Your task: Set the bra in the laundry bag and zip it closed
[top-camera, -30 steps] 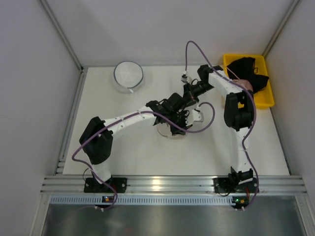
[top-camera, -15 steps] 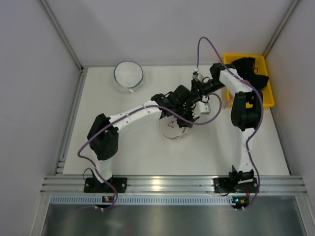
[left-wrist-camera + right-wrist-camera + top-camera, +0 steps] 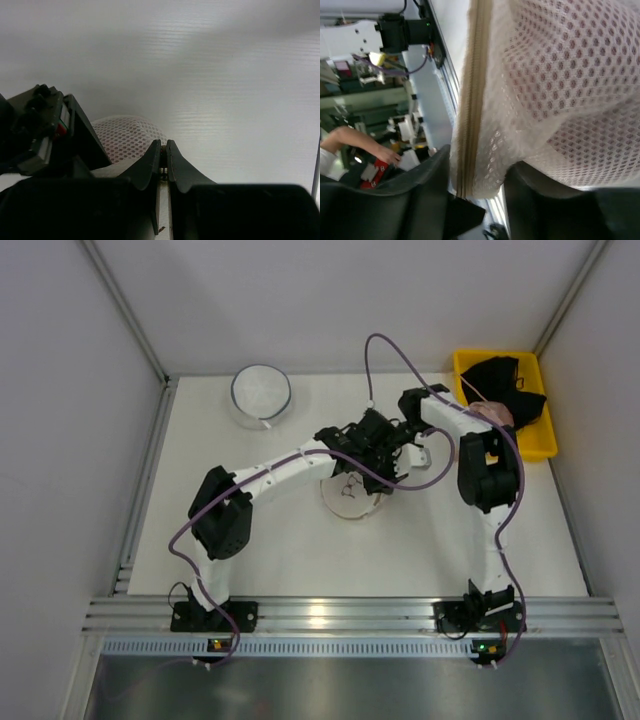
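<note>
The laundry bag [image 3: 349, 497], a round white mesh pouch with a small dark mark, lies at mid-table, its far right edge lifted between both grippers. My left gripper [image 3: 385, 453] is shut; in the left wrist view its tips [image 3: 163, 146] pinch a small dark zipper pull beside the mesh [image 3: 127, 142]. My right gripper [image 3: 402, 443] is closing on the bag's rim; in the right wrist view [image 3: 477, 170] it holds the mesh and the tan zipper tape [image 3: 470, 100]. The bra is not plainly visible; a reddish tint shows through the mesh [image 3: 580, 70].
A round mesh bag with a dark rim [image 3: 261, 392] sits at the back left. A yellow bin [image 3: 541, 447] at the back right holds a black garment [image 3: 505, 375] and a pale pink bra [image 3: 496, 413]. Purple cables loop over both arms.
The left gripper moved slightly up and right, staying near the bag; the right one moved slightly toward the front. More of the bag's face now shows.
</note>
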Robot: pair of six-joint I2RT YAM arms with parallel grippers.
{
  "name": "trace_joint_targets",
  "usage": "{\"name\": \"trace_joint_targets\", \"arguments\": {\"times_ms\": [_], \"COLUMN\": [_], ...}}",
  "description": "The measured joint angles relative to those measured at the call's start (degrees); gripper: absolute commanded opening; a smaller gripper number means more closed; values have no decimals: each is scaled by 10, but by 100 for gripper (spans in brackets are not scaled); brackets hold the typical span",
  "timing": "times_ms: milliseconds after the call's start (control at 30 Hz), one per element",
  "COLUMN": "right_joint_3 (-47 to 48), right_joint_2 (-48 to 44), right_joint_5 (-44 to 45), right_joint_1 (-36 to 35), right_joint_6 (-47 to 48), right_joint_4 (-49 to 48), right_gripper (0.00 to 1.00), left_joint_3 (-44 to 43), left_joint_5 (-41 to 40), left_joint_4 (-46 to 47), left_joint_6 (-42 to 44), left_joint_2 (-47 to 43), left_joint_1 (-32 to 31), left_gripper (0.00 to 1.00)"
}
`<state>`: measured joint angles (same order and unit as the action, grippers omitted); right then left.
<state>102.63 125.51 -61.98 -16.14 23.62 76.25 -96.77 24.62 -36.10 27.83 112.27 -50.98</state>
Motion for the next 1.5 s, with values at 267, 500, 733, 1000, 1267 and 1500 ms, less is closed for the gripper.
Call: {"name": "trace_joint_targets", "arguments": {"times_ms": [267,500,733,1000,1267,1500], "right_joint_3": [-8,46,59,79,17,-41], "right_joint_2": [3,45,66,67,38,51], "right_joint_5": [-8,-12,-16,-14,-9,9], "right_joint_1": [-11,6,8,18,72,83], "right_joint_6": [7,-10,-31,-34,-141,-393], "right_joint_4": [7,25,53,40,-118,-460], "right_gripper": [0,0,0,0,0,0], "left_joint_3": [9,109,163,135,19,-38], "left_joint_5": [6,13,7,6,63,57], "left_joint_4": [5,40,80,35,-12,-11], "left_joint_6": [0,22,39,-9,-110,-175], "left_joint_2": [-3,-53,-105,-105,-104,-104], "left_joint_1": [0,-2,-5,-3,100,238], "left_gripper": [0,0,0,62,98,98]}}
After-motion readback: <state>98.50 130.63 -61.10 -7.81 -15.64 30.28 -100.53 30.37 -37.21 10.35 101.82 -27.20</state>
